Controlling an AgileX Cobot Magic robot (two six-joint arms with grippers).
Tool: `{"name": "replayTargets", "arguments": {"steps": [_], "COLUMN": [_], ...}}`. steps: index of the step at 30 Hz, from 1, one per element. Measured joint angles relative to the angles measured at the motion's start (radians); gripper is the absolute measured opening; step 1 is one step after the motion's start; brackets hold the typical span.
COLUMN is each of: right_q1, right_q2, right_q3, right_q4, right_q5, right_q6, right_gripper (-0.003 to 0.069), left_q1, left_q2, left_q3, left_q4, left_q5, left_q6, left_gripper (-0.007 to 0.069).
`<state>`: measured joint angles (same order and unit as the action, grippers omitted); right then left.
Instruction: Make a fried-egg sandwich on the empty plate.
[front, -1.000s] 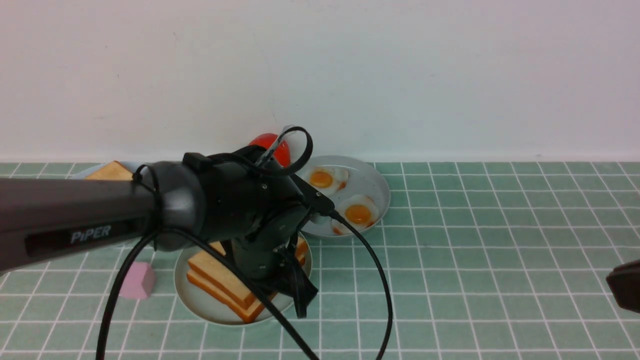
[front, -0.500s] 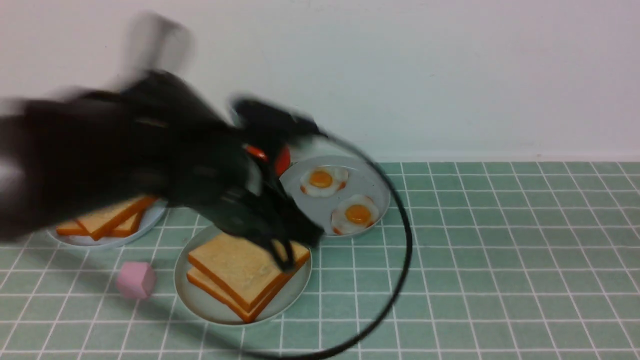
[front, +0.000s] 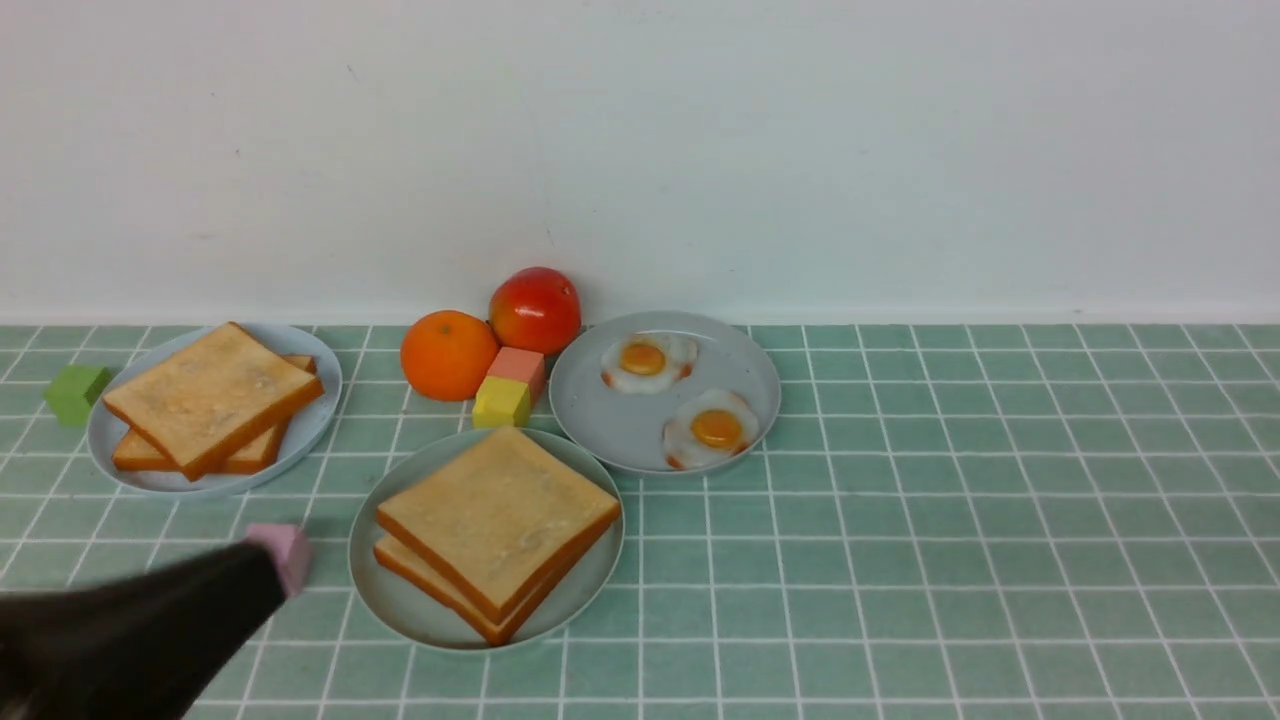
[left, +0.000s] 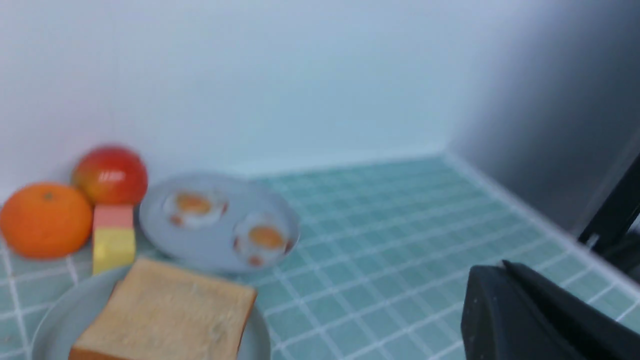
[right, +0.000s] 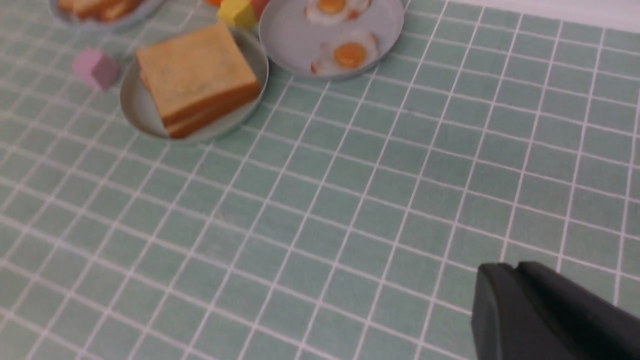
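Observation:
Two square toast slices lie stacked on the pale mint-green plate at the front centre; whether an egg lies between them I cannot tell. The right wrist view shows the same stack far off. My left gripper is a dark blur low at the front left, short of that plate, and it is shut on nothing. Out of the front view, my right gripper hangs over bare tiles, shut and empty.
A grey-blue plate behind holds two fried eggs. Another grey-blue plate at the left carries more toast. An orange, a red fruit, yellow, green and pink blocks lie around.
My left arm has lifted away from the toast stack and swung back to the front left, its jaws closing. The right arm's tip has left the front view.

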<state>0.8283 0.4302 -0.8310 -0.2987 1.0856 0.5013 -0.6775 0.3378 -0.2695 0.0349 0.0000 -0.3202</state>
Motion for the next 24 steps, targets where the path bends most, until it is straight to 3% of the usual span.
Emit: {"name": "replayTargets", "arguments": {"steps": [12, 24], "right_q1": [0.0, 0.0], "right_q2": [-0.04, -0.04], "right_q3": [0.209, 0.229], "right_q4": [-0.112, -0.113], "right_q5": [-0.367, -0.385], "right_q6": [0.245, 0.265], "right_gripper": [0.0008, 0.0019], "left_q1": [0.0, 0.0], "left_q2": [-0.22, -0.22], "left_q3": [0.105, 0.108], "left_q4": [-0.004, -0.004], "left_q5": [0.024, 0.101], "left_q6": [0.001, 0.001], "left_gripper": [-0.0013, -0.0013]}}
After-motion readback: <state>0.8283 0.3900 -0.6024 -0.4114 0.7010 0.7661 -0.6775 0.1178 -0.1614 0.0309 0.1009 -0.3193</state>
